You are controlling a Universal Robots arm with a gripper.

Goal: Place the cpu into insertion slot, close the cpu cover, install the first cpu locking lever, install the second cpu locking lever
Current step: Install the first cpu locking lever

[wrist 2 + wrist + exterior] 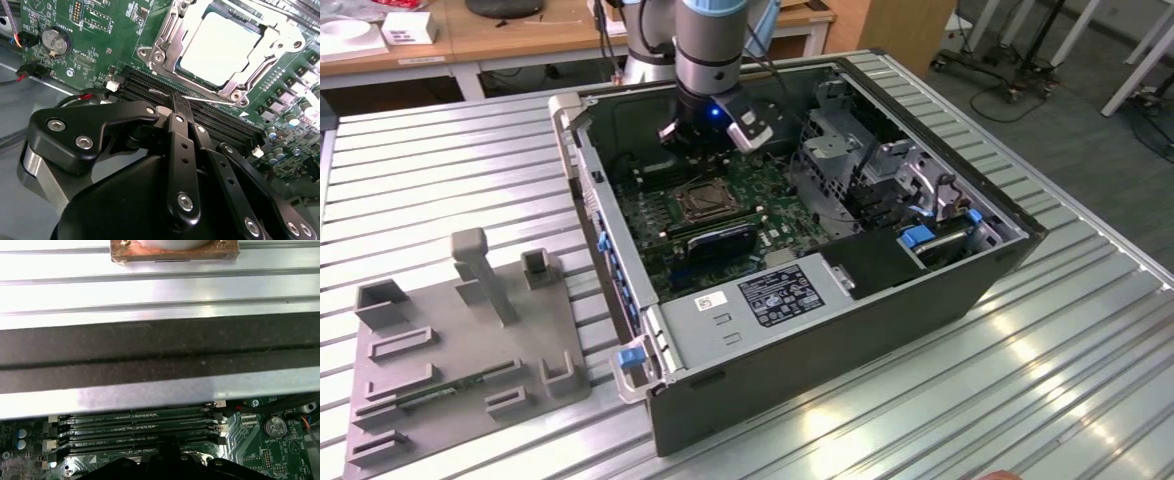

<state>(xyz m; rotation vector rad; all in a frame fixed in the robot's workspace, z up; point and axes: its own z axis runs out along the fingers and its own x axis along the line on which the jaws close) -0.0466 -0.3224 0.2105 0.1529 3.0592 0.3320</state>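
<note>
My hand (183, 104) is clenched, empty as far as I can see, its tip at the thin lever (215, 100) beside the socket. The cpu (220, 47) sits under the cover (167, 37). If I slip off that springy wire, I could gouge the memory slots (147, 81).

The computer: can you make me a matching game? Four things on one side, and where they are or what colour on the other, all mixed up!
Things:
1. cpu
2. round battery
3. hand
4. grey holder

Clues:
a. black, over the memory slots
b. pale square inside the metal cpu cover
c. on the ridged table, outside the case
d. silver disc on the green board

Pairs: 1-b, 2-d, 3-a, 4-c
</note>
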